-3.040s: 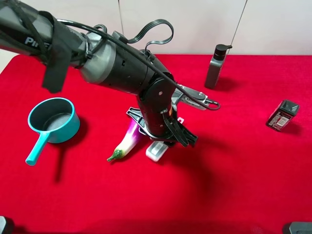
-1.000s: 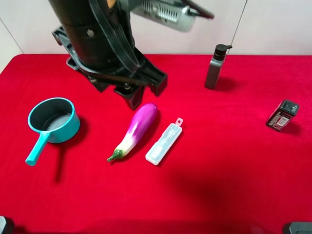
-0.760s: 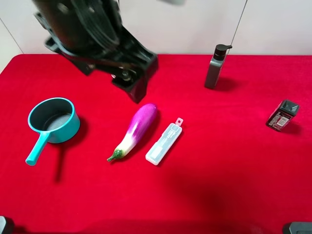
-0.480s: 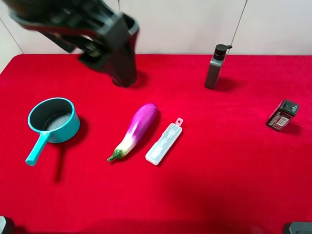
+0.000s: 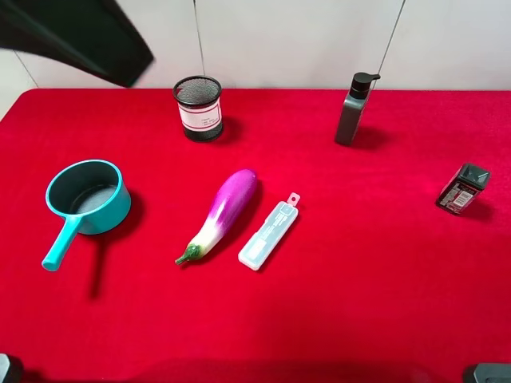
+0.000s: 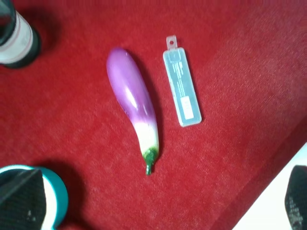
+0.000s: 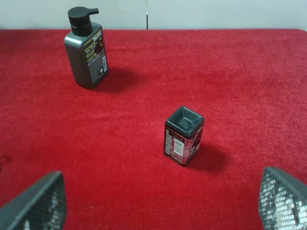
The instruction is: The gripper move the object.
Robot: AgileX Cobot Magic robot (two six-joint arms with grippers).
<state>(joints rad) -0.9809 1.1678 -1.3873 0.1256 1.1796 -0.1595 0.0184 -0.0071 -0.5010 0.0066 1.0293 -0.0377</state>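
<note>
My left pincer (image 6: 153,201) spread, high above eggplant (image 6: 133,106); clear case (image 6: 182,87) just beside it on counter (image 6: 240,57).

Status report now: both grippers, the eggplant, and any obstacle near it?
Left gripper open, empty, high above the table. Right gripper open, empty, facing the small black box. Eggplant flat on the red cloth, clear plastic case lying close alongside, not touching.
</note>
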